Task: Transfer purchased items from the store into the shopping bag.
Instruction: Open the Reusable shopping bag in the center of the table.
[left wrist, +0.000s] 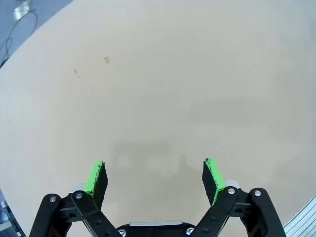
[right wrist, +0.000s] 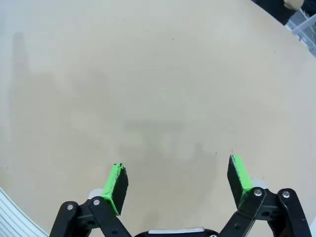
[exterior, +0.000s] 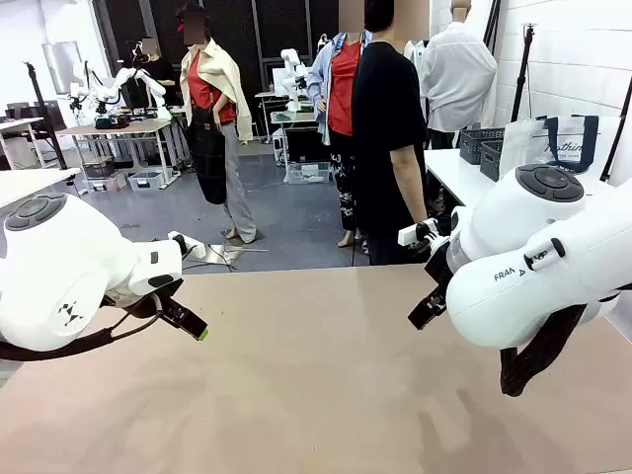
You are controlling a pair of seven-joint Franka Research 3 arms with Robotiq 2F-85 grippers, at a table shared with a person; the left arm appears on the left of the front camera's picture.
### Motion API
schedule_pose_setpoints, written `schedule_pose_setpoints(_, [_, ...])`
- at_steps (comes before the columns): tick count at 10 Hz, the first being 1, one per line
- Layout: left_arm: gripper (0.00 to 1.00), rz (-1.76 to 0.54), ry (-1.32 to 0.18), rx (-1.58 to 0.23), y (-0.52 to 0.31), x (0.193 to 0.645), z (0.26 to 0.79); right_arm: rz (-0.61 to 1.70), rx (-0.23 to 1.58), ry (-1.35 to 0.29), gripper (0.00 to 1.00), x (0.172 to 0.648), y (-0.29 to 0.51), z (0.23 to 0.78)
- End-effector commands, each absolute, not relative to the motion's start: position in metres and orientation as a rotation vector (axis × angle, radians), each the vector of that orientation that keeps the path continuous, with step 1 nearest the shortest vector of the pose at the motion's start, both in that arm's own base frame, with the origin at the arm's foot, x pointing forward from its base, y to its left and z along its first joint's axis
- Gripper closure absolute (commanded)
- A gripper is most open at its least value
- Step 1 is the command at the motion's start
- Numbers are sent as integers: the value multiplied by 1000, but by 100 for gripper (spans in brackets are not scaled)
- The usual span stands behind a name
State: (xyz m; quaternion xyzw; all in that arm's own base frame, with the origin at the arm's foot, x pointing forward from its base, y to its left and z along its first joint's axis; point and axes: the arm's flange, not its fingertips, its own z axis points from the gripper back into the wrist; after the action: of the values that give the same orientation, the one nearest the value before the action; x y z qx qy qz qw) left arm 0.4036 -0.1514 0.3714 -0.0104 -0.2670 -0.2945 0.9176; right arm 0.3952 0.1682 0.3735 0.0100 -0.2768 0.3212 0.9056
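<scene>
My left gripper (left wrist: 154, 170) hangs open over the bare tan table (left wrist: 163, 74), nothing between its green pads (left wrist: 95, 177). In the front view it sits at the left (exterior: 190, 322), low above the tabletop. My right gripper (right wrist: 178, 173) is open too, above bare table, and in the front view it is right of centre (exterior: 427, 308). A translucent white shopping bag (exterior: 549, 146) with navy handles stands on a white side table at the far right, partly behind my right arm. Beside it is a dark grey mesh basket (exterior: 481, 144). The purchased items are out of view.
A person in a black top (exterior: 387, 128) stands at the table's far edge, right of centre. The table's far edge (exterior: 296, 271) runs across the middle of the front view. Other people and work tables are farther back.
</scene>
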Motion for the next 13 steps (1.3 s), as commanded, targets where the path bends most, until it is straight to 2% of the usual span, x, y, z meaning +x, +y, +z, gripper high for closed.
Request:
schedule_pose_setpoints(1, [0, -606, -549, -21, -151, 404, 371, 663, 21, -572, 0, 395, 168, 373])
schedule_pose_setpoints(13, [0, -606, -549, -21, -151, 404, 371, 663, 21, -572, 0, 395, 168, 373])
